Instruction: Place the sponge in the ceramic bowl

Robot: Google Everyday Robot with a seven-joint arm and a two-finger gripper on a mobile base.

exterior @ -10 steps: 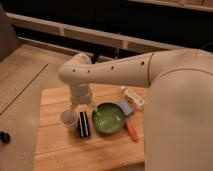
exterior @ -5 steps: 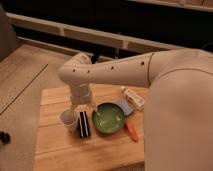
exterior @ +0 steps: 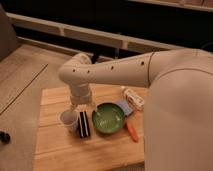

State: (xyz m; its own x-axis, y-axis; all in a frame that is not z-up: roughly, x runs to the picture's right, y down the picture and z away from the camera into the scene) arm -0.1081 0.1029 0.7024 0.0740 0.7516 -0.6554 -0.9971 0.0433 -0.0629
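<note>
While the sponge lies on the desk just beside the far-right rim of the green ceramic bowl, the gripper hangs at the bowl's left rim. Its jaws are open and empty. The sponge lies across the bowl from it, toward the desk's right edge.

- Right side of the view: pretty much all big white rounded body shell.
- Stretched out leftward from it, roughly level, a thick white tube-shaped arm with a row of small dark dots along its side.
- Bent hard at the rounded white joint at the far end, then straight down through a stubby white wrist.
- Right under that wrist, the pale two-finger gripper, pointing down, fingers spread apart, nothing gripped as far as can be seen.
</note>
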